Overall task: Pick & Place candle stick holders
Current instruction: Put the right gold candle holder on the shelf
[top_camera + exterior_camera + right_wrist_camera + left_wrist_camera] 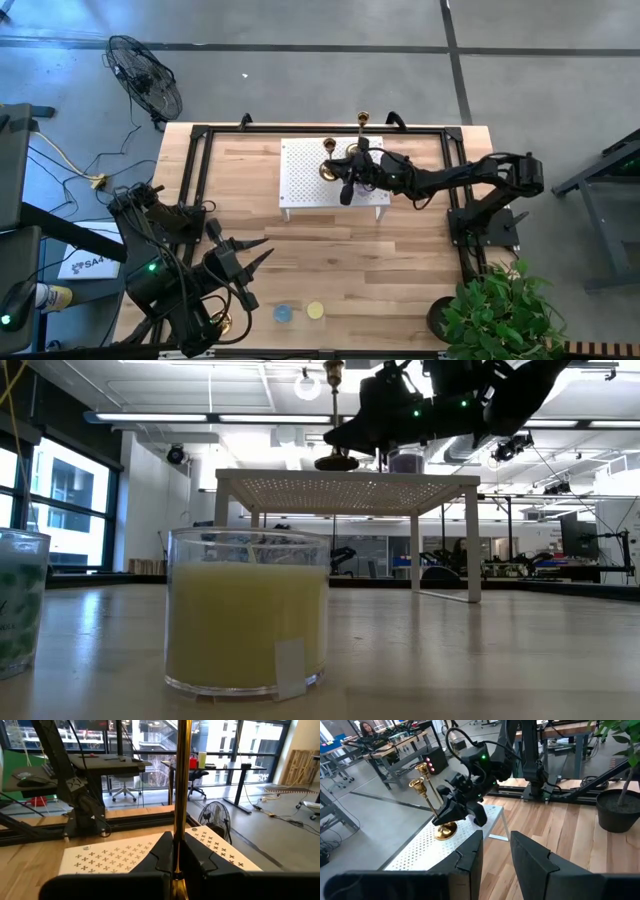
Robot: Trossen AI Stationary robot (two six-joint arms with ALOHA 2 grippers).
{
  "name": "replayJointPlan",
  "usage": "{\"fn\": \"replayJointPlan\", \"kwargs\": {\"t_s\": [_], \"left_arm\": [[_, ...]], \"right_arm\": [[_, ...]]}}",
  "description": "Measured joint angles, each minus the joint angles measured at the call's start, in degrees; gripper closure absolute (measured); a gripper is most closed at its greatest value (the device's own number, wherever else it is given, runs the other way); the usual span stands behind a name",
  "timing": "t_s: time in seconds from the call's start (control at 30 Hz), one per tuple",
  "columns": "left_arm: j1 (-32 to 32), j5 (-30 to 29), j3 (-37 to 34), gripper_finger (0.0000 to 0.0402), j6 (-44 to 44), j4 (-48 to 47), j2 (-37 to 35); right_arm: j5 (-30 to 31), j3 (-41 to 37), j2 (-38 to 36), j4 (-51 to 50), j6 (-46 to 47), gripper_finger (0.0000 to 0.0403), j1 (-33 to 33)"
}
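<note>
A gold candle stick holder with a slim stem (427,797) is over the white perforated stand (310,190) at the far middle of the table. Its round base (445,831) is at the stand's top; whether it touches does not show. My right gripper (340,183) reaches in from the right and is shut on its stem. A second gold holder (422,768) stands just behind; its top shows in the high view (363,118) and its base is partly hidden by the gripper. My left gripper (255,255) is open and empty at the near left. My right gripper pinches the holder's slim stem low down, just above the base (176,862), between its two fingers. The fingers come from the table's right, slanting a little down, and lie across the stem. The holder stands nearly upright, its stem (181,780) rising above the fingers.
Two glass candles stand near the table's front edge, a yellow one (316,311) and a blue one (283,313). A potted plant (495,310) is at the near right corner. Black rails (200,170) frame the table. Bare wood lies between the stand and the candles.
</note>
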Motion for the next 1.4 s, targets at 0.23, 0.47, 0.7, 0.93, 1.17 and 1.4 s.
{"fn": "replayJointPlan", "kwargs": {"t_s": [0.23,0.47,0.7,0.93,1.17,1.4], "left_arm": [[0.0,0.0,0.0,0.0305,0.1,0.0,0.0],[0.0,0.0,0.0,0.0305,0.1,0.0,0.0],[0.0,0.1,0.0,0.0305,0.0,0.0,0.0],[0.0,0.3,0.0,0.0305,-0.1,0.0,0.0],[0.0,0.2,0.0,0.0305,-0.1,0.0,0.0],[0.0,0.2,0.0,0.0305,-0.1,0.0,0.0]], "right_arm": [[0.8,0.0,0.0,-1.0,-0.4,0.0393,0.7],[1.3,0.0,0.1,-2.7,-0.1,0.0393,0.7],[1.3,0.0,0.2,-3.3,3.0,0.0393,0.7],[1.7,0.0,0.2,-4.1,4.2,0.0393,0.7],[1.5,0.1,0.1,-5.4,4.8,0.0393,0.7],[0.6,0.2,0.1,-5.8,4.8,0.0393,0.7]]}}
